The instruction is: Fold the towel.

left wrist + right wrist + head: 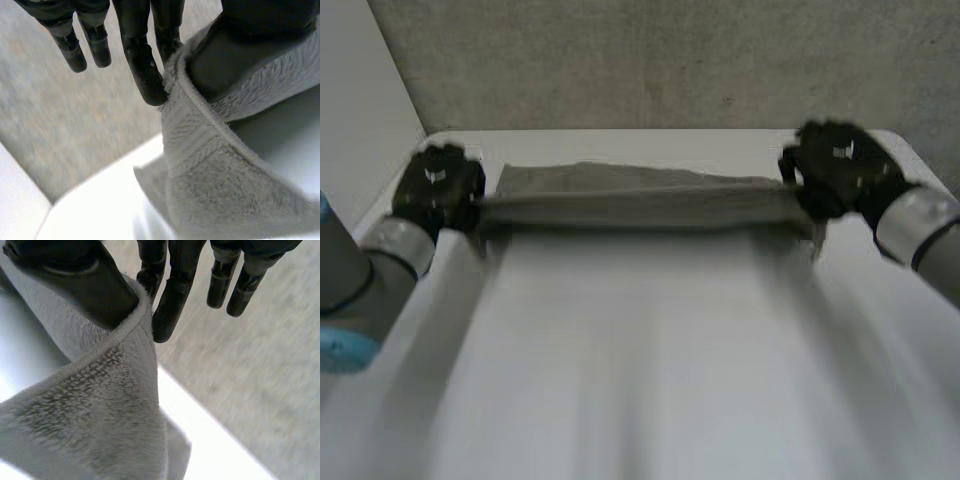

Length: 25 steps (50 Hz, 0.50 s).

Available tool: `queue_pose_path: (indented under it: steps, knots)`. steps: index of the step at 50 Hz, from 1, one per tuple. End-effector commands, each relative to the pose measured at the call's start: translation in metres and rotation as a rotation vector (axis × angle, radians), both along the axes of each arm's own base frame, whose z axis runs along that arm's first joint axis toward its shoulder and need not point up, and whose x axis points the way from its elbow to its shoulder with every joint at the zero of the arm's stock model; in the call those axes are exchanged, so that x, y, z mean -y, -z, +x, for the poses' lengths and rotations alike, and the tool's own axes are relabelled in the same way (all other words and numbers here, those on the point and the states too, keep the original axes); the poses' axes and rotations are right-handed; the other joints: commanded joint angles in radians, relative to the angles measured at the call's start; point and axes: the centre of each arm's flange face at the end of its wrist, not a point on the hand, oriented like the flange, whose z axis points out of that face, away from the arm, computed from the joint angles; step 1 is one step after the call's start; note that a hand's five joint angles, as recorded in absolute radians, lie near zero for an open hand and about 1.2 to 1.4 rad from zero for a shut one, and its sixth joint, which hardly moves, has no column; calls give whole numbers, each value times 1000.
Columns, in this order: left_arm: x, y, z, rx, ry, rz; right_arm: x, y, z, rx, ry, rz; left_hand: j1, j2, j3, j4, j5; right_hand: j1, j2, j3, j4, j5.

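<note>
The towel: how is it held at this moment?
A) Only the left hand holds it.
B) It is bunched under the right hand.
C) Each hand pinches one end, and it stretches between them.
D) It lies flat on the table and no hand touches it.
C: the left hand and the right hand each pinch one end of the towel between thumb and fingers, as both wrist views show.

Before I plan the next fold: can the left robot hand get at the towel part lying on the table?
Probably yes, once freed: the left robot hand pinches the towel's lifted corner, and the flat part lies just beside it, nothing between.
</note>
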Motion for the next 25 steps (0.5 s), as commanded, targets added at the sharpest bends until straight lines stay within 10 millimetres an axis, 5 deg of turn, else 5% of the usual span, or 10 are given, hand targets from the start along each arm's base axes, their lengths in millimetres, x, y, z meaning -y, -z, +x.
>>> queue_pose_path:
  steps: [1, 4, 5, 11, 25]
  knots:
    - [-16, 45, 7, 129, -3, 34, -11, 37, -18, -79, 42, 109, 99, 45, -58, -66, 50, 70, 66, -53, -76, 46]
    - [-20, 57, 5, 182, 11, 44, -14, 47, -26, -87, 58, 158, 82, 28, -58, -66, 32, 70, 66, -53, -76, 46]
    - [-20, 61, 4, 201, 15, 45, -14, 49, -30, -83, 67, 174, -171, -225, -58, -66, -220, 70, 66, -53, -76, 46]
    - [-12, 78, 2, 233, 16, 58, -7, 48, -40, -79, 103, 172, -502, -556, -58, -66, -551, 70, 66, -53, -76, 46]
    - [-4, 78, 6, 233, -2, 50, -5, 48, -50, -74, 137, 208, -453, -506, -58, -66, -502, 70, 66, -53, -76, 46]
